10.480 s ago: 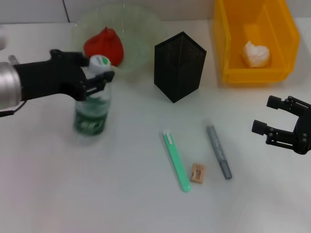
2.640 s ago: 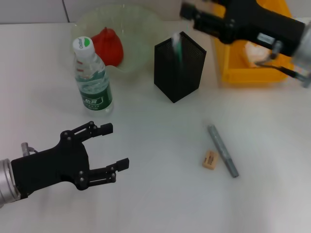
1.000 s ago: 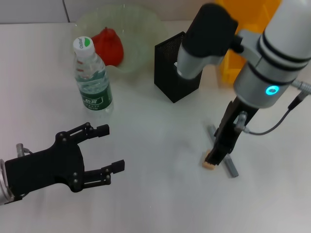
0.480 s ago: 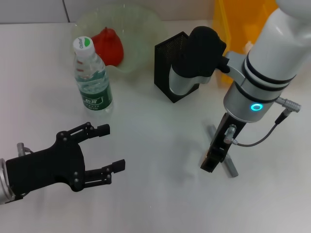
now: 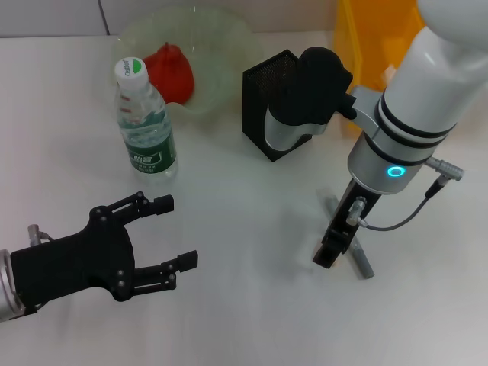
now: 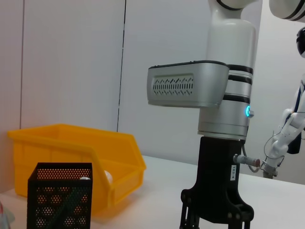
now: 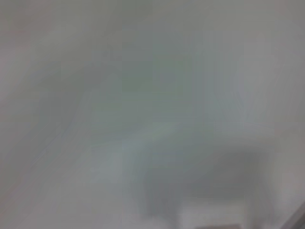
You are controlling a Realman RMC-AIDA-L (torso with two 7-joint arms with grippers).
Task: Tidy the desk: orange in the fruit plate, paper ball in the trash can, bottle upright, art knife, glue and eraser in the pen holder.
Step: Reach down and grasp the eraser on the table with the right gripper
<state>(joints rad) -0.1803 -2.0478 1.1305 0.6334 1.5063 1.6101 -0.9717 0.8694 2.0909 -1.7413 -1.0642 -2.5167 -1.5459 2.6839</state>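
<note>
Tabletop (image 5: 244, 320) in white, seen from the robot's head, described from left to right. Nearest the viewer on the left, the left claw (image 5: 169, 236) hovers idle above the surface with its fingers spread wide and nothing in them. Beyond it the bottle (image 5: 142, 122) stands upright, and behind that the orange (image 5: 169, 71) sits in the fruit plate (image 5: 221, 46). At centre stands the pen holder (image 5: 263, 107), partly hidden by the right arm's elbow. The right arm points straight down, and the right claw (image 5: 329, 258) has dropped to the tabletop over the spot where the eraser was plainly visible earlier; the eraser is now hidden beneath it. Whether the fingers have closed cannot be told from here, and the right wrist view shows only a grey blur. Just beside the claw lies a grey pen-like stick (image 5: 358, 255), probably the glue or the art knife. At the far right is the trash can (image 5: 358, 30); the left wrist view shows something white inside it, likely the paper ball (image 6: 106, 177). By this reading the eraser pickup is under way, with the grey stick remaining.
</note>
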